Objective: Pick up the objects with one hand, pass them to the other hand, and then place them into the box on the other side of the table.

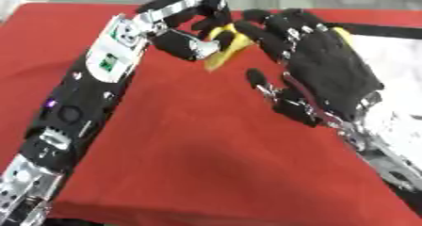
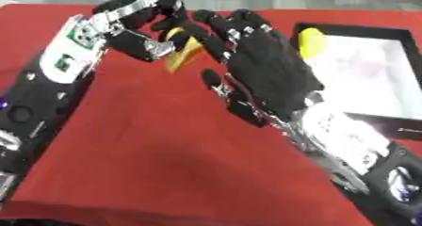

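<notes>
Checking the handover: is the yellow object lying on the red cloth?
No, the yellow object is held up between the left hand and the right hand, above the red cloth.

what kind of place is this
Probably a robot lab or demo space: a table under a red cloth, a black-rimmed box at its right side, and grey floor beyond the far edge.
</notes>
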Controlling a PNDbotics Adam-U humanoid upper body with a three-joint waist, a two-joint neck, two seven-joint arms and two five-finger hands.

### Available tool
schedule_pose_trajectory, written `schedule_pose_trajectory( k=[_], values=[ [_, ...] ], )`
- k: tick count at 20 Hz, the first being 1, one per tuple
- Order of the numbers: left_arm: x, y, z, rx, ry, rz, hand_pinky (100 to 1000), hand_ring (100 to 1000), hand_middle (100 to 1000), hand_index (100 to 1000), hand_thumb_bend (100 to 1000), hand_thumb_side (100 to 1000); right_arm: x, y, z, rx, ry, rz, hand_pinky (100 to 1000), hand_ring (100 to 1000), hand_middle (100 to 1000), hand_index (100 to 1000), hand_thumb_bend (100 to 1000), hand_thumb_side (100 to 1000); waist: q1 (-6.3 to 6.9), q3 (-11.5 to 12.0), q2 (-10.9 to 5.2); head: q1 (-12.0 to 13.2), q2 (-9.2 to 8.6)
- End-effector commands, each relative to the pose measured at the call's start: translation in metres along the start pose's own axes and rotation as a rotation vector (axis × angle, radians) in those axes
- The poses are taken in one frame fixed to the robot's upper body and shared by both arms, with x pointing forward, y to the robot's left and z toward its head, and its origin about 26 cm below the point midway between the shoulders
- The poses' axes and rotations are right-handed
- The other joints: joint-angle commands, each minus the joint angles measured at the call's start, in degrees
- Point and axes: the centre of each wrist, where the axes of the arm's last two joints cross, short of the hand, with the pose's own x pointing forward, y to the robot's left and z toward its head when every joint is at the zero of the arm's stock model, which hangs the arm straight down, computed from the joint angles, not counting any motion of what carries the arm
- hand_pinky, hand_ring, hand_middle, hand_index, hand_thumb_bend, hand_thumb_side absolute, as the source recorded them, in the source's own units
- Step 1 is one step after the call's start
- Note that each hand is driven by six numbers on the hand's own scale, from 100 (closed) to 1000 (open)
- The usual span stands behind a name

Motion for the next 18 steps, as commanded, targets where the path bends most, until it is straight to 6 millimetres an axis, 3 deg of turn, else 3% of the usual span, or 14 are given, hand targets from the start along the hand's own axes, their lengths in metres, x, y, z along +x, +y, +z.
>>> schedule_pose_trajectory(
  k=[1,18],
  values=[
    [0.0112,0.0167,0.002,-0.156,-0.119,-0.134,579,203,100,182,100,311,-0.001,-0.0069,-0.0028,-0.021,-0.005,0.005,795,696,864,931,195,100,0.04,0.0,-1.22,-0.4,0.31],
    [0.0169,0.0165,0.0032,-0.236,-0.154,-0.131,583,207,100,182,100,296,-0.0022,-0.0083,-0.0041,-0.023,0.012,0.023,788,682,858,922,194,100,0.3,-0.3,-1.29,-0.4,0.31]
  ],
)
